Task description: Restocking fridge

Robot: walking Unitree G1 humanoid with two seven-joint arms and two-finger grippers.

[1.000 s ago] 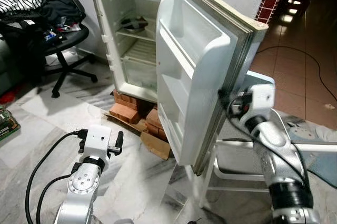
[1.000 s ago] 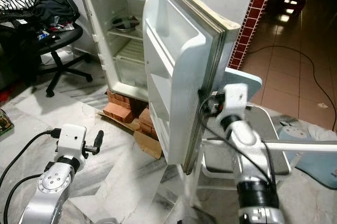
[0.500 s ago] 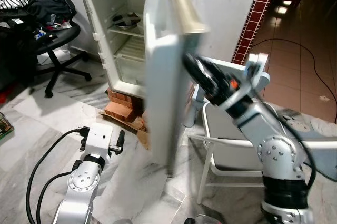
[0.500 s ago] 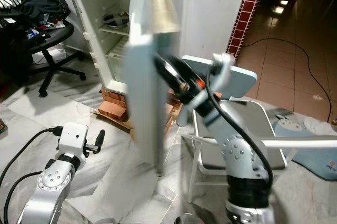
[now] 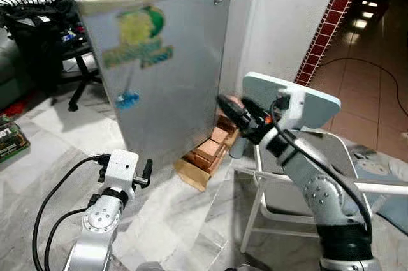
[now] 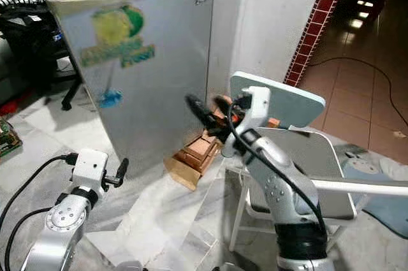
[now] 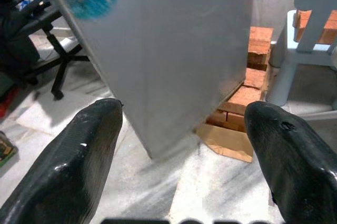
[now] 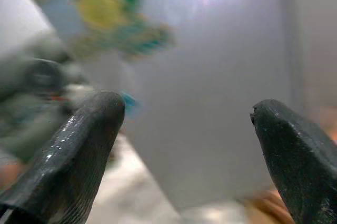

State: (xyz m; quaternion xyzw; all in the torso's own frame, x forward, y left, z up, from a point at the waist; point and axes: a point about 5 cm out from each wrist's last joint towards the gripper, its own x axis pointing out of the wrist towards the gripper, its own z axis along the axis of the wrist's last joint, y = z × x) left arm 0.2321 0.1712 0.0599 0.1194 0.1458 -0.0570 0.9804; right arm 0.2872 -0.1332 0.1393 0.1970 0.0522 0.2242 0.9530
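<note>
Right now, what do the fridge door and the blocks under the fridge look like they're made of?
Fridge door: probably painted sheet metal, smooth grey with a soft sheen.
Blocks: fired clay bricks by the look, matte orange-red with rough faces.

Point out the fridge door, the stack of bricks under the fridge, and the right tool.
fridge door (image 5: 172,86), left eye view, bare grey outer face below the sticker.
stack of bricks (image 5: 213,146), left eye view, top of a front brick.
right tool (image 5: 231,110), left eye view, midway between its black fingertips.

grey fridge door (image 5: 172,73), red bricks (image 5: 213,143)
</note>
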